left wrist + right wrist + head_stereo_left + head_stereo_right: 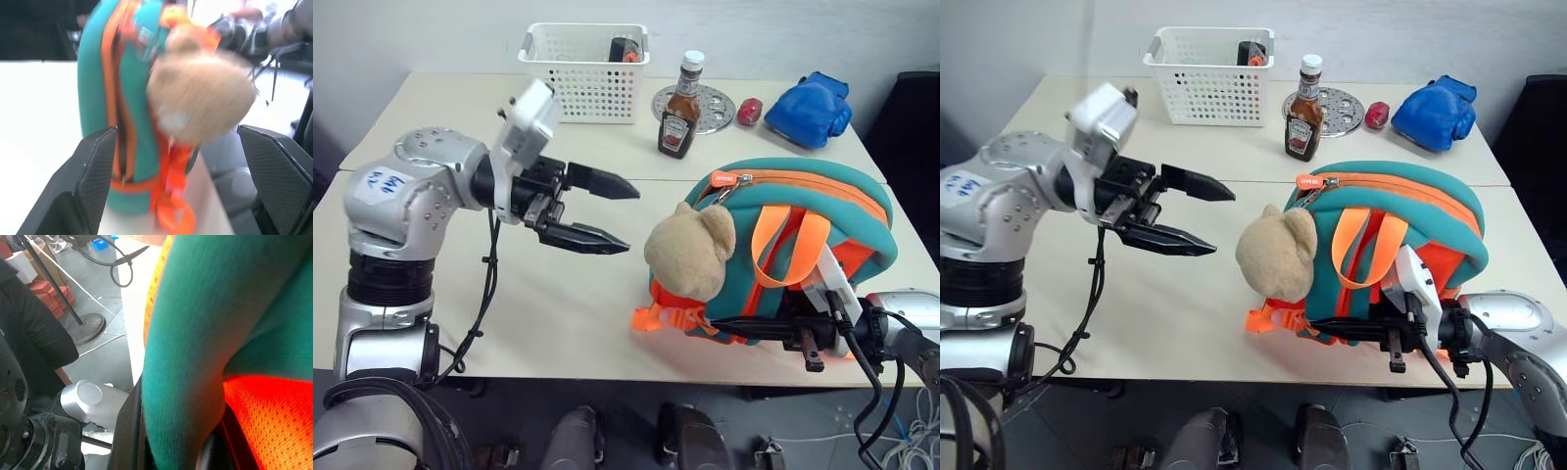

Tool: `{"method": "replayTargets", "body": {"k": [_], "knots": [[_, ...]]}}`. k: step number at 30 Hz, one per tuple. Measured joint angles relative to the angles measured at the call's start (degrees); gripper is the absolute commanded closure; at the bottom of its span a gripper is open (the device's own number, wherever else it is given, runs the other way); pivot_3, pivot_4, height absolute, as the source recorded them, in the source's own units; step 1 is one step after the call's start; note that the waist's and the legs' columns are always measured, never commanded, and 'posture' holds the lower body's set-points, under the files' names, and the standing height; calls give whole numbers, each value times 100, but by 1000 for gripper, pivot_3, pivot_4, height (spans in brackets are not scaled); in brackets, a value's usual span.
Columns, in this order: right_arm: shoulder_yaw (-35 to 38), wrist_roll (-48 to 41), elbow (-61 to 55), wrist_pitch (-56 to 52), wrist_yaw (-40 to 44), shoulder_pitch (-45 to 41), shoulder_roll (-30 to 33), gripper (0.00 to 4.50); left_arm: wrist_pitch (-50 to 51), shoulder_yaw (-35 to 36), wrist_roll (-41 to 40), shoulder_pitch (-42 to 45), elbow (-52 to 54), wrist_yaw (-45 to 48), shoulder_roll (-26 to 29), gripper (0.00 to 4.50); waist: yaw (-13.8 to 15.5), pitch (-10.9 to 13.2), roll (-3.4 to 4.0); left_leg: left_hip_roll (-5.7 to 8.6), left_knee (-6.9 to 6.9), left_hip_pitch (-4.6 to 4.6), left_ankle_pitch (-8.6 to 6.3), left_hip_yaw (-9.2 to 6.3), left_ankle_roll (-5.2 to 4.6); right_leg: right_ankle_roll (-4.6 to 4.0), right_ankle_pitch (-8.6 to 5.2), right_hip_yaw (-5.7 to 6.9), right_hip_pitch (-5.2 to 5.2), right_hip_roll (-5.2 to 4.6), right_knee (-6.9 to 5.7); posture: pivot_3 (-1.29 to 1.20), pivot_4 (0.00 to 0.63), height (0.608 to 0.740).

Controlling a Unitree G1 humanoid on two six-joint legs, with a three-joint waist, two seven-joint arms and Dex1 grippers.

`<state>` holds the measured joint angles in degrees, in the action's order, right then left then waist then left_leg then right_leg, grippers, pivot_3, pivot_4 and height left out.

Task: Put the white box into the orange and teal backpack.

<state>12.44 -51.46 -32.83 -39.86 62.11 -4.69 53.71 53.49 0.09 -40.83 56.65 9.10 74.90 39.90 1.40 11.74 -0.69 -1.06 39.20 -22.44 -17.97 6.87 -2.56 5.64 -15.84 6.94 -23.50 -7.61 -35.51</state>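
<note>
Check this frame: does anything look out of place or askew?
Nothing is spilled or damaged. The orange and teal backpack stands at the table's near edge, right claw shut on its lower part. The left claw hangs open, empty. The ketchup bottle is upright.

The backpack (783, 250), teal with orange straps, stands upright at the table's near edge, a tan plush toy (693, 249) hanging at its left side, zipper shut.

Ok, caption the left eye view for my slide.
Open left gripper faces the upright backpack that the right gripper pinches.
</note>
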Motion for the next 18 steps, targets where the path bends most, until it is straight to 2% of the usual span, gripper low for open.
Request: {"method": "replayTargets", "body": {"k": [7,12,18], "knots": [[-10,-18,-3,-17,13,-45,0,4441,472,-188,-105,15,473,-1192,-402,385,-10,0,0,2,0,6,2,1,2,0,0,-8,0,7,-3,0,150,740],[-56,-17,-3,-26,17,-85,0,4441,452,-559,-87,13,618,-1347,-573,385,-7,0,0,2,-4,6,3,5,4,0,0,-11,-1,7,-2,0,150,740],[-85,-11,-5,-23,11,-83,0,4441,477,-589,-200,12,586,-1346,-729,385,-8,0,0,1,-3,7,3,5,4,0,0,-10,-2,7,-2,0,150,740]]}}
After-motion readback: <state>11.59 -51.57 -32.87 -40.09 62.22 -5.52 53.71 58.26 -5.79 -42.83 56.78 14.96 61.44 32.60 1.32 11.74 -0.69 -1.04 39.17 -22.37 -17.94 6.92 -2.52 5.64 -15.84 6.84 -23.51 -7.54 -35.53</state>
